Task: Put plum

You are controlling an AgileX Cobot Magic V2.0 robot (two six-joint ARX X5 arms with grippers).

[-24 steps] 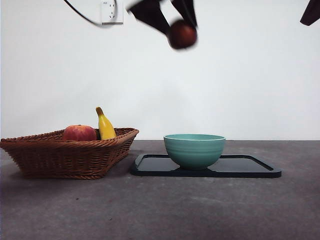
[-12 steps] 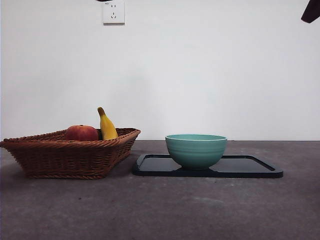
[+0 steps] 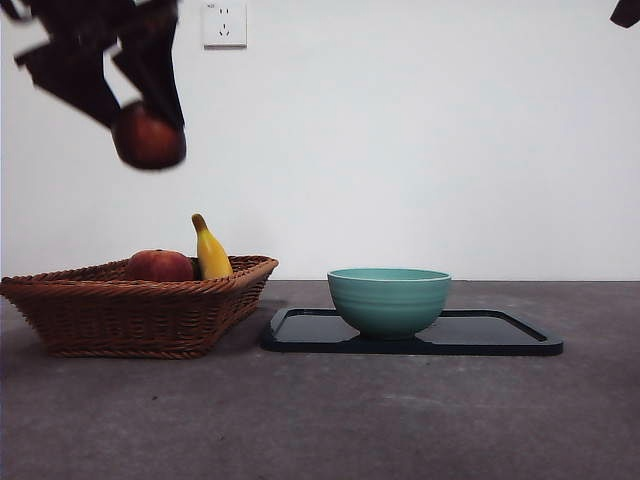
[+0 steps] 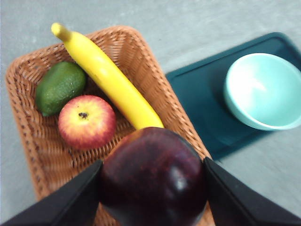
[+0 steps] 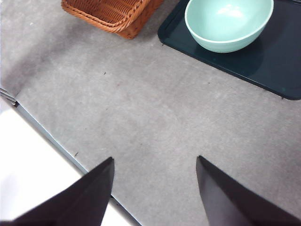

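The plum [image 3: 148,138] [image 4: 153,176], dark maroon and round, hangs high above the wicker basket [image 3: 140,305] [image 4: 33,141]. My left gripper [image 3: 135,110] [image 4: 153,188] is shut on it, one black jaw on each side. Below, in the basket, lie a red apple [image 3: 159,266] [image 4: 87,121], a yellow banana [image 3: 209,250] [image 4: 106,77] and a green avocado [image 4: 59,87]. My right gripper [image 5: 155,188] stands open over bare table, holding nothing; it shows as a black tip [image 3: 626,12] at the top right corner of the front view.
A teal bowl [image 3: 389,299] [image 4: 263,92] [image 5: 229,22] stands on a dark tray [image 3: 500,335] [image 4: 207,108] [image 5: 277,61] to the right of the basket. A white wall socket [image 3: 224,24] is on the back wall. The table's edge [image 5: 56,146] runs near the right gripper.
The left gripper, with the plum in it, left the front view at the top and has come back at the upper left, now above the basket. The right arm has barely moved.
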